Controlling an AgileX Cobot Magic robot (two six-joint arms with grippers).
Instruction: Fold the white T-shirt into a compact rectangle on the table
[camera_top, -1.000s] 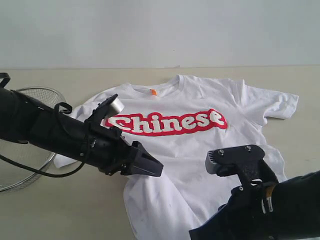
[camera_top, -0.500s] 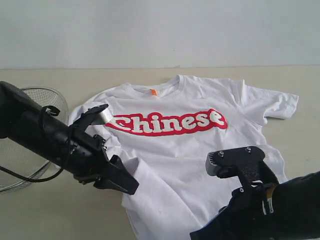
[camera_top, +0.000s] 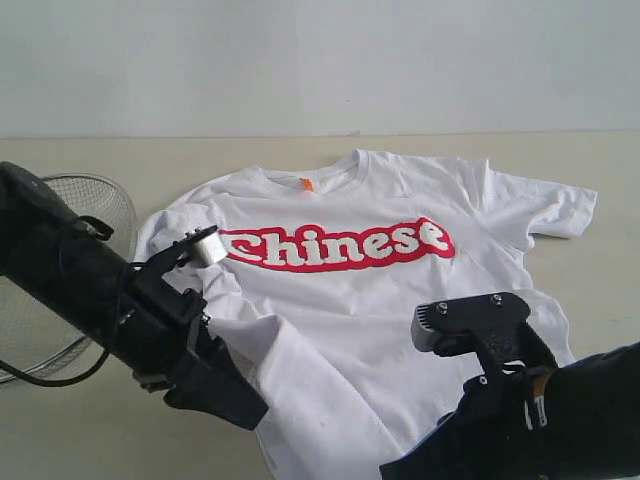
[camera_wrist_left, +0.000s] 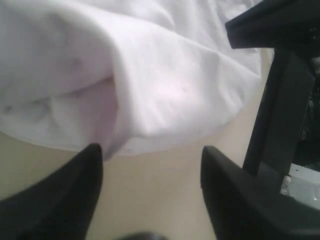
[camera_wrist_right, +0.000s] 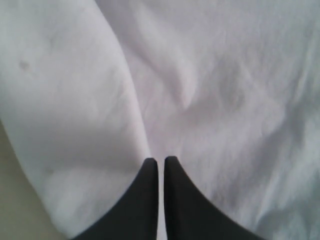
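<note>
The white T-shirt (camera_top: 380, 300) lies spread on the table (camera_top: 600, 290), red "Chinese" print up, with a loose fold along its lower left side. My left gripper (camera_top: 238, 408) is open, low beside that edge. In the left wrist view its fingers (camera_wrist_left: 75, 190) frame bare table, with the shirt's rounded hem (camera_wrist_left: 165, 80) just ahead of the left gripper (camera_wrist_left: 150, 152) and nothing between the jaws. My right gripper (camera_wrist_right: 161, 161) is shut, its tips over wrinkled shirt cloth (camera_wrist_right: 225, 100). The right arm (camera_top: 500, 400) covers the shirt's lower right part.
A round wire-mesh basket (camera_top: 90, 182) stands at the left, partly behind my left arm (camera_top: 70, 275). A pale wall rises behind the table's far edge. The right arm's black frame (camera_wrist_left: 280, 100) shows close by in the left wrist view.
My left arm has swung back off the shirt's middle, down and to the left, to the shirt's lower left edge. It has stayed open. The right arm has not moved.
</note>
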